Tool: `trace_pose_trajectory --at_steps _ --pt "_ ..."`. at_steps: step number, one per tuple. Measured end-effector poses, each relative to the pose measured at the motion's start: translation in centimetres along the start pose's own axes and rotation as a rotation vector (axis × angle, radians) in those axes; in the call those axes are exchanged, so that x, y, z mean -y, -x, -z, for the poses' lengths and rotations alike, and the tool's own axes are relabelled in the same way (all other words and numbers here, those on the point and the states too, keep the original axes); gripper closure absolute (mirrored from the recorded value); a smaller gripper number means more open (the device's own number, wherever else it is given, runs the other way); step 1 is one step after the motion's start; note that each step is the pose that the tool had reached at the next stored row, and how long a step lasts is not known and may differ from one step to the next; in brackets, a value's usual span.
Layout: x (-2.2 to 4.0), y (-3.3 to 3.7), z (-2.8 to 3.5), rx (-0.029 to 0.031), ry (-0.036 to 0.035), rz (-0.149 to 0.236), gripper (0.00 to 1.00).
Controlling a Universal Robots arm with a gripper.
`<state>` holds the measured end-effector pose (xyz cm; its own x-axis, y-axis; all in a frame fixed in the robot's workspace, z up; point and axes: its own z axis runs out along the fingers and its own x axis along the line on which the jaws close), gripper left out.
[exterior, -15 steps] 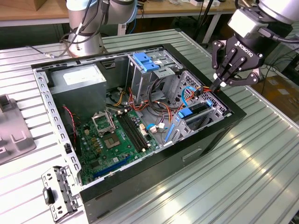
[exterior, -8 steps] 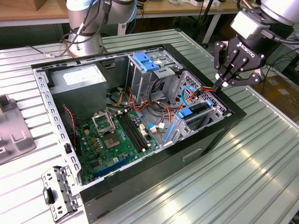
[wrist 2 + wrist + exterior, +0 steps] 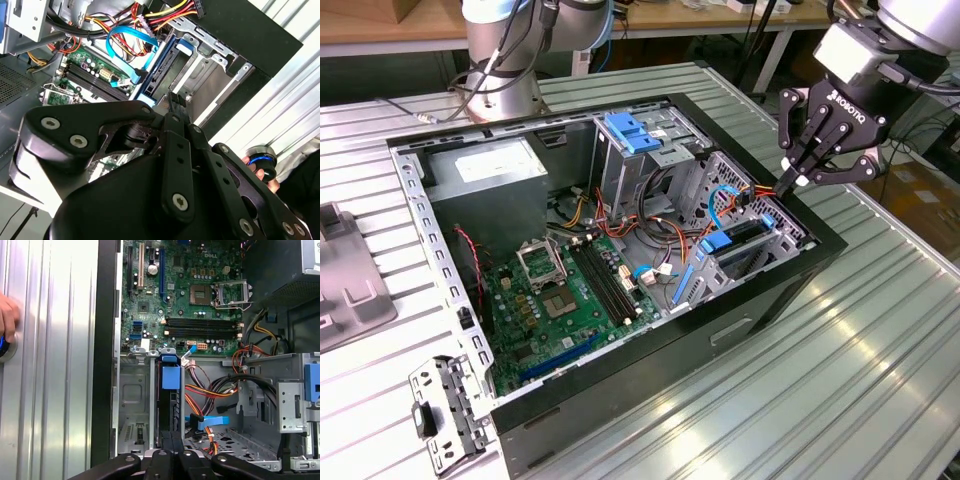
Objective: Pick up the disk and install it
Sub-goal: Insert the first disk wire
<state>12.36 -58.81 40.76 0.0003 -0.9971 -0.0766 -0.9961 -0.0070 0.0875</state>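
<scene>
The open computer case point(image 3: 650, 378) lies below the gripper point(image 3: 790, 184). In its drive cage point(image 3: 134, 400) the disk point(image 3: 169, 405) stands on edge, long axis pointing straight away from the gripper, whose jaws are pressed together by the disk's near end.

Ribbed surface point(image 3: 880, 330) — bright, glossy metal. Case point(image 3: 770, 300) — matt black outside, dull grey steel within. Pincer point(image 3: 790, 183) matt black; disk point(image 3: 169, 390) rails smooth blue plastic.

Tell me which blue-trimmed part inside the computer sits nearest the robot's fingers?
The disk, standing on edge right by the shut fingers. The blue latch atop the metal cage sits farther off.
</scene>
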Motion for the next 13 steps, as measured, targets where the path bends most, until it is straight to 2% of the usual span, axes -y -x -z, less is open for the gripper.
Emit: trace_pose_trajectory --at_steps 3,4,5,6,13 --pt "0.01 0.00 0.00 -0.0002 -0.0004 0.000 0.89" --pt "0.02 0.01 -0.02 -0.0003 -0.0179 0.001 0.89" --pt "0.01 0.00 -0.03 -0.0005 -0.0406 0.003 0.89" --pt "0.01 0.00 -0.04 -0.0005 -0.0511 0.004 0.89" --pt "0.01 0.00 -0.04 -0.0007 -0.0584 0.005 0.89"
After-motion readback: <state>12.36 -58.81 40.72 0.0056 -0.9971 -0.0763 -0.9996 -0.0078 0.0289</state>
